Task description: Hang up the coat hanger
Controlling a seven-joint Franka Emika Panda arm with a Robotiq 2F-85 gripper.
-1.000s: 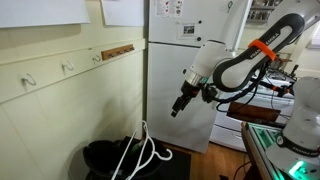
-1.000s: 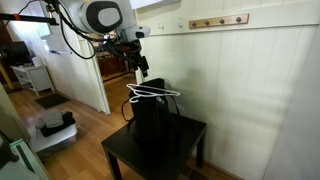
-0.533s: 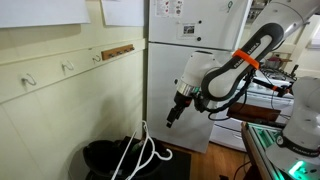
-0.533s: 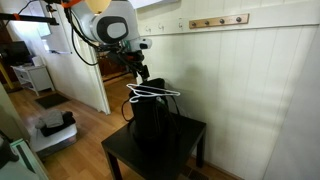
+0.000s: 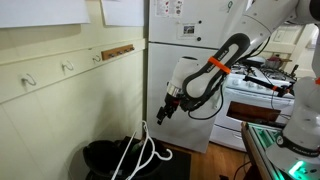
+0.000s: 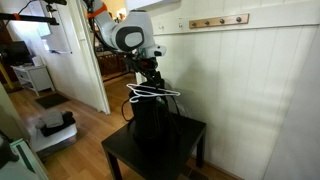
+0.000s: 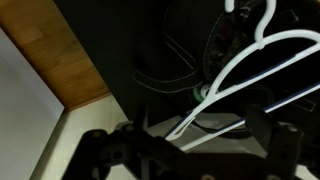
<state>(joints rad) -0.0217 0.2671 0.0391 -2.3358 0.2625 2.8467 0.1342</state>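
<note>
End effector (image 5: 160,117), jaws apart, abv coat hanger (image 5: 140,150) on blk bin (image 5: 100,156).

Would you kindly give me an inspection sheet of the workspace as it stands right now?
Surface: black side table, carrying the black bin.
Job's things: white coat hanger resting on top of the bin, not yet hung; wall hooks bare.
Clutter: loaded storage tub on the floor.
Grippers: gripper above the hanger, fingers apart in the wrist view, holding nothing.
Cables: black bundle with orange strap looping along the arm.
Surroundings: white refrigerator, stove, wood floor.
</note>
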